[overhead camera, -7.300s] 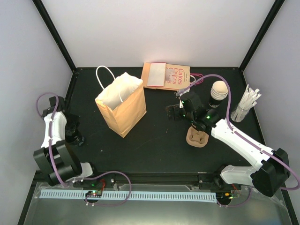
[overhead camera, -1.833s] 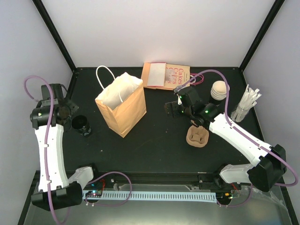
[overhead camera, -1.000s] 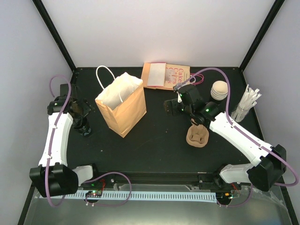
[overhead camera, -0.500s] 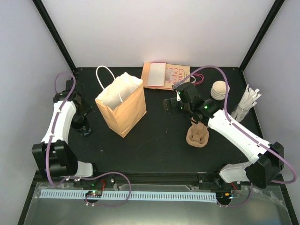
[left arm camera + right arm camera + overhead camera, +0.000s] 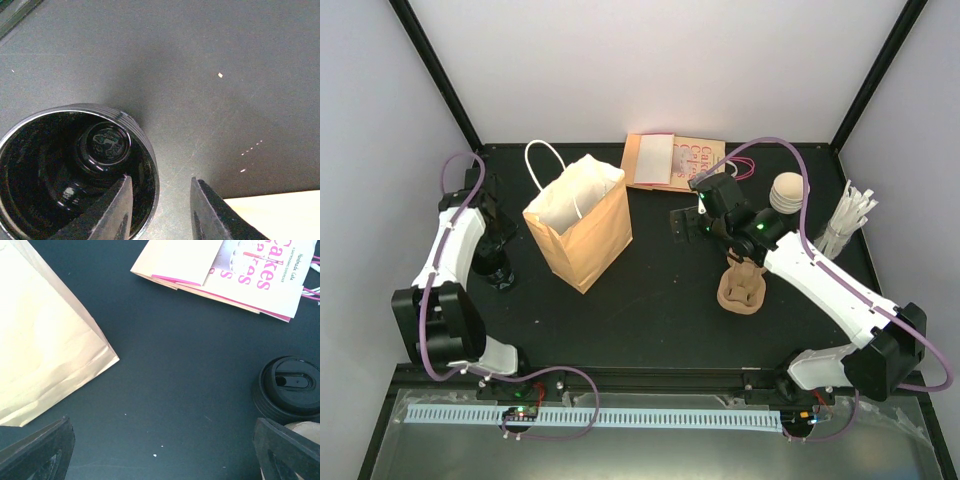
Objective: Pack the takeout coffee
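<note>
While the left arm folds back along the left edge of the overhead view with its wrist tipped down, the left gripper (image 5: 161,182) hangs over the takeout cup (image 5: 75,170) with its jaws parted. One finger sits over the cup's inside and the other outside the wall, with the rim between them and neither visibly pressing it. The cup stands upright at the left of the black table (image 5: 660,300), near the brown paper bag (image 5: 582,222) but apart from it.

The right arm stretches diagonally toward the upper middle, and the right gripper (image 5: 162,450) is spread wide above the tabletop.

The cup is round, black and finely ribbed below the rim. Inside it is dark and glossy, with a raised disc at its floor. A black lid (image 5: 290,387) of moulded plastic with a sip slot lies at the lower right of the right wrist view. The bag is smooth, creased kraft paper, white inside. A flat printed bag (image 5: 240,270) lies at the top of that frame.
</note>
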`<state>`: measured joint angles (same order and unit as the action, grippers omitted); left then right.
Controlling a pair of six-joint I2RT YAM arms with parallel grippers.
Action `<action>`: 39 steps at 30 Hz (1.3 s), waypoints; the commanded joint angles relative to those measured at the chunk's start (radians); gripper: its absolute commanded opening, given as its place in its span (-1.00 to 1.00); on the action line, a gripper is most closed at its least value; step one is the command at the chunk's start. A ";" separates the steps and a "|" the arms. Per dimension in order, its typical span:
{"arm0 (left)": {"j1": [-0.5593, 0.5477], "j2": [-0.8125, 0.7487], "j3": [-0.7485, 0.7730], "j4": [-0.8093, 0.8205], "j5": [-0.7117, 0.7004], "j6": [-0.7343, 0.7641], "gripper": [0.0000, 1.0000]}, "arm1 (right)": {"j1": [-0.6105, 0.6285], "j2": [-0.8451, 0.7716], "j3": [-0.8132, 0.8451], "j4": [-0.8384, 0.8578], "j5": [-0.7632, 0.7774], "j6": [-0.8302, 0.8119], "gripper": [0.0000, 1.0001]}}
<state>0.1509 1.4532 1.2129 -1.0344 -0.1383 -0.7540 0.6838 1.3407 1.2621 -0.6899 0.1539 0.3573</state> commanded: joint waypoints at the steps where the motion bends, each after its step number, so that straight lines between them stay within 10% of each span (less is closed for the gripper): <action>1: 0.006 0.019 0.014 0.028 -0.011 -0.001 -0.38 | -0.005 0.007 0.027 -0.015 0.013 0.008 1.00; 16: 0.021 0.050 -0.005 0.034 -0.009 0.001 -0.37 | -0.005 0.005 0.024 -0.013 0.001 0.019 1.00; 21: 0.023 0.052 -0.012 0.036 -0.010 -0.003 -0.79 | -0.004 0.006 0.020 -0.009 -0.004 0.020 1.00; 39: 0.027 0.013 0.003 -0.002 -0.023 -0.014 -0.97 | -0.004 0.011 0.026 0.003 -0.007 0.016 1.00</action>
<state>0.1711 1.4986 1.2011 -1.0168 -0.1444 -0.7601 0.6838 1.3411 1.2621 -0.6983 0.1528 0.3687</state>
